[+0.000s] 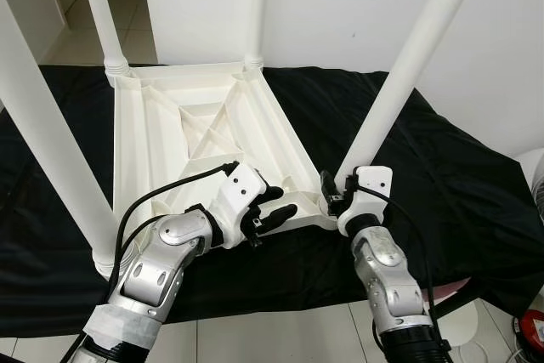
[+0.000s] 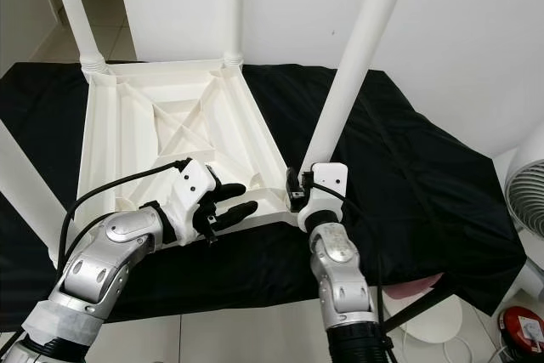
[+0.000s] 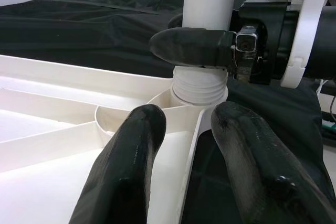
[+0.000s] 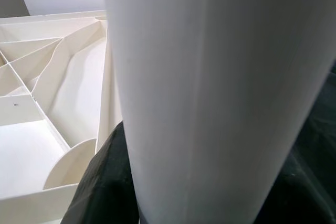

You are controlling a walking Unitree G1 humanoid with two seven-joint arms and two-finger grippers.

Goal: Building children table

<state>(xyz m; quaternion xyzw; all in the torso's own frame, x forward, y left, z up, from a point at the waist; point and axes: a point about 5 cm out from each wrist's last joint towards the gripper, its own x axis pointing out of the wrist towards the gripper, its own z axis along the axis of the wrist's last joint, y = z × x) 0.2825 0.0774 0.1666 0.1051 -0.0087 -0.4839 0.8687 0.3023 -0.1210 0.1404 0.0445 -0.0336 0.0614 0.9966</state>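
Black fingers of my right gripper (image 1: 333,193) are closed around the base of one white leg (image 1: 406,74), just above its threaded end, which sits in the corner socket of the tabletop (image 1: 161,138). My left gripper (image 1: 274,203) is spread open and holds nothing; its two fingers (image 3: 126,171) straddle the tabletop's near rim just beside that socket. The tabletop lies upside down on a black cloth (image 1: 442,176). Four legs stand in its corners: two far, two near.
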